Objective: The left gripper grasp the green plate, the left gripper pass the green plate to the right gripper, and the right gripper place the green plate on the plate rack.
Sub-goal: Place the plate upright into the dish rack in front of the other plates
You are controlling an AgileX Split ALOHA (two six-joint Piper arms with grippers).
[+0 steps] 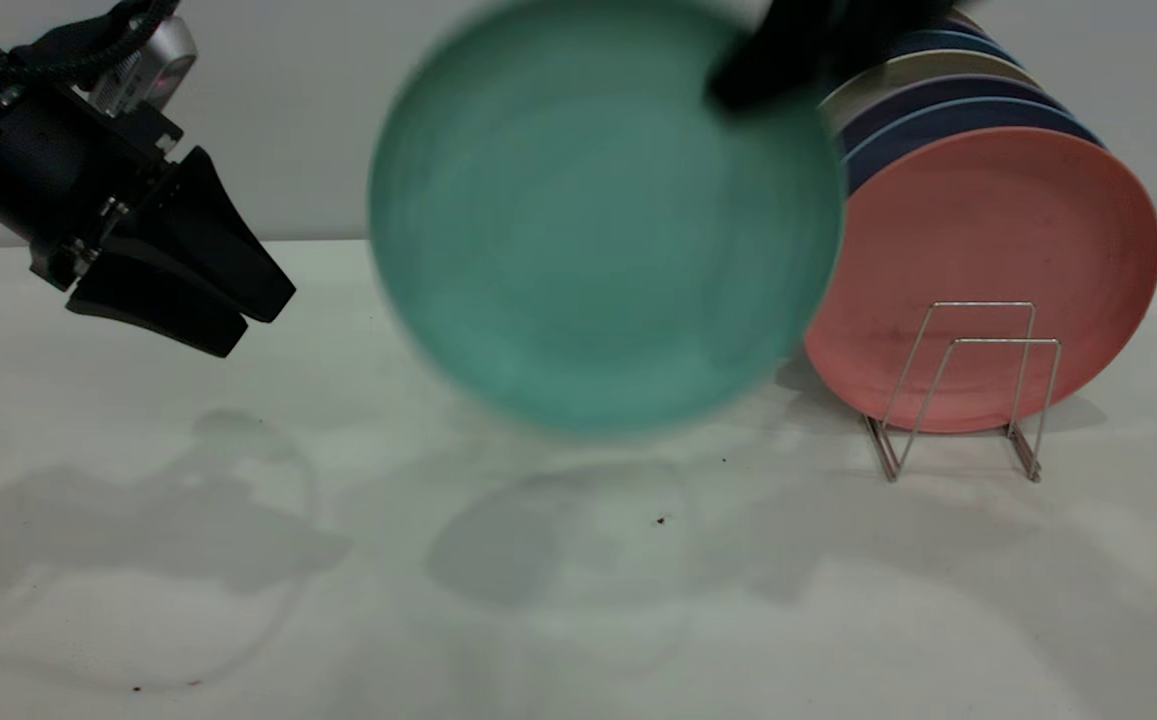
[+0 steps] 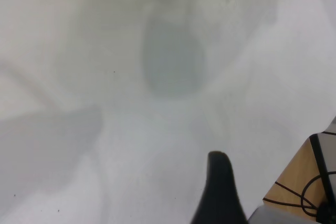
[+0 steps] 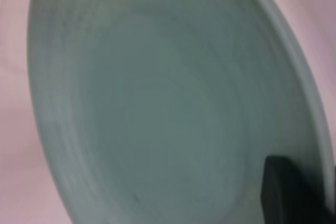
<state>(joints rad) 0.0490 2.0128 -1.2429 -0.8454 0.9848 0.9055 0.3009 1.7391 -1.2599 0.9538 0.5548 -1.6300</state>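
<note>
The green plate (image 1: 603, 215) hangs upright above the table's middle, blurred, just left of the plate rack (image 1: 968, 390). My right gripper (image 1: 753, 75) comes down from the top and is shut on the plate's upper right rim. In the right wrist view the plate (image 3: 157, 103) fills the picture, with one black finger (image 3: 286, 192) lying on its face. My left gripper (image 1: 256, 322) is at the left, above the table, apart from the plate, open and empty. Only one of its fingers (image 2: 219, 182) shows in the left wrist view.
A salmon-pink plate (image 1: 988, 270) stands in the rack, with blue and pale plates (image 1: 948, 110) stacked behind it. The rack's front wire loops stand in front of the pink plate. The white table (image 1: 578, 600) carries shadows. A wooden edge with cables (image 2: 304, 182) lies beside the table.
</note>
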